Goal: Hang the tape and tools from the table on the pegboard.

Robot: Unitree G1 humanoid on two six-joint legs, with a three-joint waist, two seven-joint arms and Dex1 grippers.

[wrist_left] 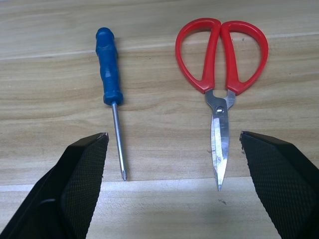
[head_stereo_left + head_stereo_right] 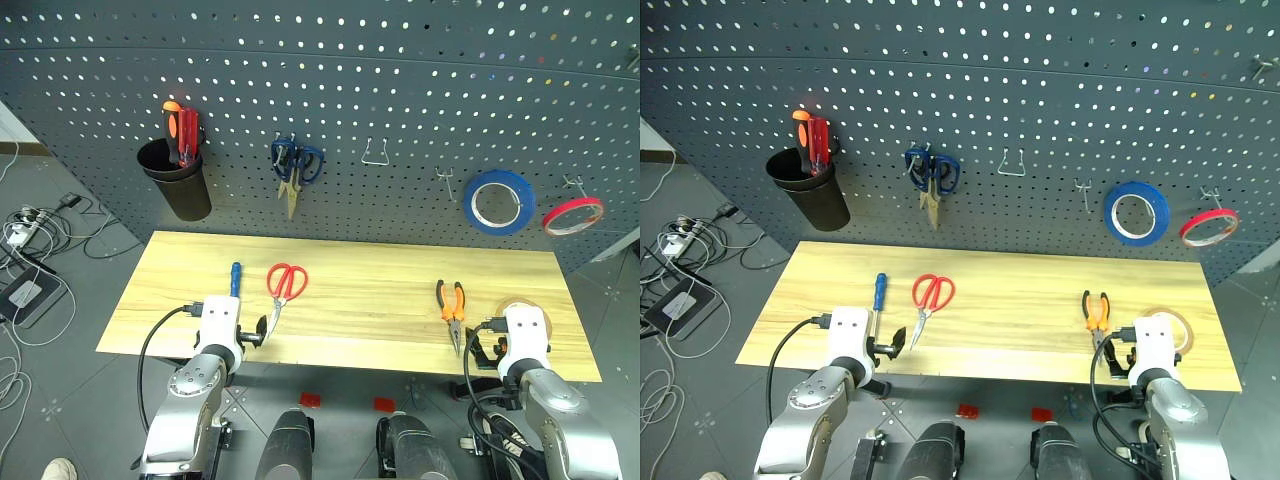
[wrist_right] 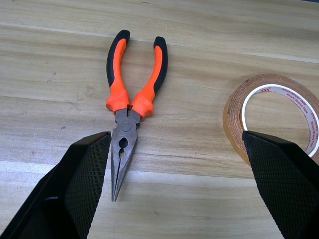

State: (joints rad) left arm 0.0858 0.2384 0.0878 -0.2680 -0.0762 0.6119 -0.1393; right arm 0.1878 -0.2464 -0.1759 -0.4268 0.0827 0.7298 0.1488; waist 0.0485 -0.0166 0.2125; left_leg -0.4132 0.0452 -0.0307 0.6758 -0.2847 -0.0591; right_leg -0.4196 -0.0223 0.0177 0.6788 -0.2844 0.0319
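On the near half of the table (image 2: 350,275) all four things to be hung lie flat and untouched, split neatly between the two arms. Ahead of the left gripper (image 1: 172,189), whose fingers stand wide apart with nothing between them, lie the screwdriver (image 1: 110,84) and the red scissors (image 1: 219,89); both run lengthwise away from the hand, handles toward the pegboard (image 2: 400,90), tips pointing back at the fingers. The screwdriver's tip sits just beside the gripper's left finger, the scissor points nearer its right finger, so neither is centred in the gap. Over on the other side the right gripper (image 3: 174,189) is likewise spread open and empty. The pliers (image 3: 130,104) lie ahead of it, handles toward the board and nose aimed back at the hand, close to its left finger, while the tape (image 3: 271,117) lies flat, its near rim partly behind the right finger. By my reckoning each arm is plainly the nearer one for its own pair, and whichever tool goes first, the hand must shift sideways to bring it between the fingers and close across that long axis rather than along it. Two bare hooks (image 2: 375,152) on the board look free, between the blue scissors (image 2: 293,170) and the blue roll (image 2: 498,202)
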